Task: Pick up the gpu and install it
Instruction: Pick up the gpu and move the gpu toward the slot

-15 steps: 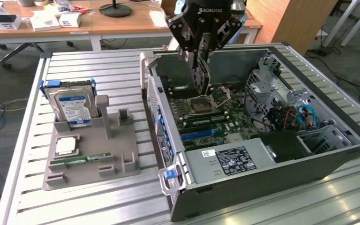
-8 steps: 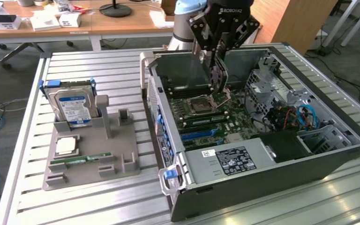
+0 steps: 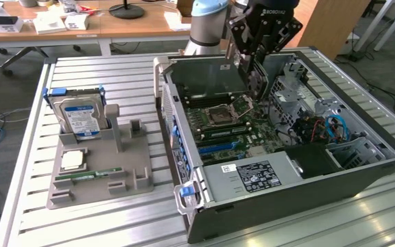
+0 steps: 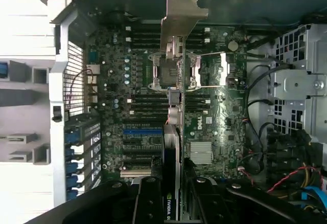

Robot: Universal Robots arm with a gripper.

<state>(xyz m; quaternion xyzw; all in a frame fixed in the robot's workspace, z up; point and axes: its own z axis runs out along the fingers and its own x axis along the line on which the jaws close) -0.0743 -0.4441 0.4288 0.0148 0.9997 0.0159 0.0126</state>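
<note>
The gpu (image 3: 254, 78), a thin dark card, hangs edge-on from my gripper (image 3: 254, 57) above the open computer case (image 3: 362, 172). My gripper (image 4: 172, 206) is shut on the gpu (image 4: 172, 162), one black finger on each face. The card's silver bracket (image 4: 180, 17) points toward the case's far side wall. Below the card lies the motherboard (image 4: 127, 81) with its CPU socket (image 4: 207, 70). A blue expansion slot (image 4: 143, 130) lies just beside the card's line. The card floats above the board and touches no slot.
On the exterior view's left, a grey holder (image 3: 101, 172) carries a silver hard drive (image 3: 81, 117), a CPU chip (image 3: 72, 160) and a green RAM stick (image 3: 88, 175). The power supply (image 3: 251, 176) and drive cages with cables (image 3: 328, 128) crowd the case's near and right sides.
</note>
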